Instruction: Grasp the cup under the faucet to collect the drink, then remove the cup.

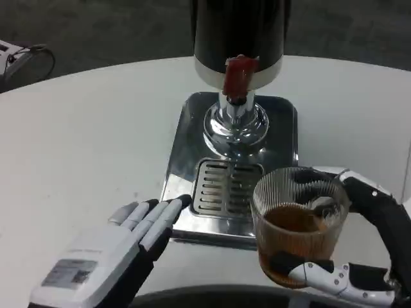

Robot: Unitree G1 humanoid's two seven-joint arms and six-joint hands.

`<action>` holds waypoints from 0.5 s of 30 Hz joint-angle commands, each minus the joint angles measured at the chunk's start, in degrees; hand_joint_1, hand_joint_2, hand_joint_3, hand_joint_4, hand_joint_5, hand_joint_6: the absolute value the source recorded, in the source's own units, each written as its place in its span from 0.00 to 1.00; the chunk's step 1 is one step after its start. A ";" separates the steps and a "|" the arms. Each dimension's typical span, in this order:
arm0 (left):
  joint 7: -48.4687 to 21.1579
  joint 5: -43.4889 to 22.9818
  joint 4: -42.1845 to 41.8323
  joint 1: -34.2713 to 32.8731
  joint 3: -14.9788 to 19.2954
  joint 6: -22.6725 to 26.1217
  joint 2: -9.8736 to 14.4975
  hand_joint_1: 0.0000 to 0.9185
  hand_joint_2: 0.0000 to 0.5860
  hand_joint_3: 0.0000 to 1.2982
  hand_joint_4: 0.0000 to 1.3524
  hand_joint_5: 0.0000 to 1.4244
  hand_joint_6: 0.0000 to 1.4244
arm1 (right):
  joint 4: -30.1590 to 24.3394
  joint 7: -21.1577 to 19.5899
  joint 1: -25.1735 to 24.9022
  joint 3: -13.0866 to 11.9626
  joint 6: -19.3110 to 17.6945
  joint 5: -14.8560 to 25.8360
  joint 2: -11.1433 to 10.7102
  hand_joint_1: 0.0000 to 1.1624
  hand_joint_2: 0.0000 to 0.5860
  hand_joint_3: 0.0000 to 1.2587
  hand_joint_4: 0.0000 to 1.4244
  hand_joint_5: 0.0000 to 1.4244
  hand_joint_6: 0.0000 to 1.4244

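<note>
Left hand [122,247] flat, released; right hand [347,256] grasping the half-filled cup [298,224]

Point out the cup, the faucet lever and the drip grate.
cup [297,240], head view, on the ribbed glass wall at drink level.
faucet lever [236,76], head view, on the red handle's middle.
drip grate [221,186], head view, on the slotted metal centre.

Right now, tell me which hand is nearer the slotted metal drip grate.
Left. The left hand has fingertips at the slotted metal drip grate's tray edge; the right hand holds the ribbed glass cup beside it.
</note>
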 commanded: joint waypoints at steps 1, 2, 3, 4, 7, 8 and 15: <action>-0.32 0.14 -0.12 0.39 0.08 0.77 0.26 0.00 0.13 0.00 0.00 0.00 0.00 | -0.49 -0.15 -0.75 -0.22 -2.71 0.88 0.02 0.72 0.28 0.72 0.67 0.69 0.35; -0.31 0.15 -0.12 0.38 0.10 0.84 0.27 0.00 0.13 0.00 0.00 0.00 0.00 | -0.48 -0.15 -0.79 -0.22 -2.74 0.91 0.02 0.72 0.28 0.72 0.67 0.69 0.35; -0.31 0.08 -0.11 0.37 0.10 0.89 0.27 0.00 0.14 0.00 0.00 0.00 0.00 | -0.46 -0.14 -0.81 -0.22 -2.78 0.94 0.02 0.72 0.28 0.72 0.67 0.70 0.35; -0.27 0.05 -0.10 0.36 0.09 0.91 0.27 0.00 0.15 0.00 0.00 0.00 0.00 | -0.46 -0.18 -0.77 -0.24 -2.82 0.91 0.03 0.72 0.28 0.72 0.67 0.70 0.35; -0.07 -0.04 -0.03 0.42 0.01 1.02 0.17 0.00 0.18 0.00 0.00 0.00 0.00 | -0.59 -0.20 -0.66 -0.38 -2.75 0.94 0.05 0.72 0.28 0.72 0.67 0.70 0.35; -0.01 -0.08 0.00 0.45 -0.02 1.06 0.09 0.00 0.19 0.00 0.00 0.00 0.00 | -0.65 -0.16 -0.64 -0.40 -2.73 0.96 0.03 0.72 0.28 0.72 0.67 0.70 0.35; 0.33 -0.56 0.31 0.67 -0.05 1.63 -0.67 0.00 0.28 0.01 0.00 0.00 0.00 | -0.57 -0.11 -0.51 -0.26 -2.68 0.89 0.11 0.72 0.28 0.73 0.68 0.70 0.35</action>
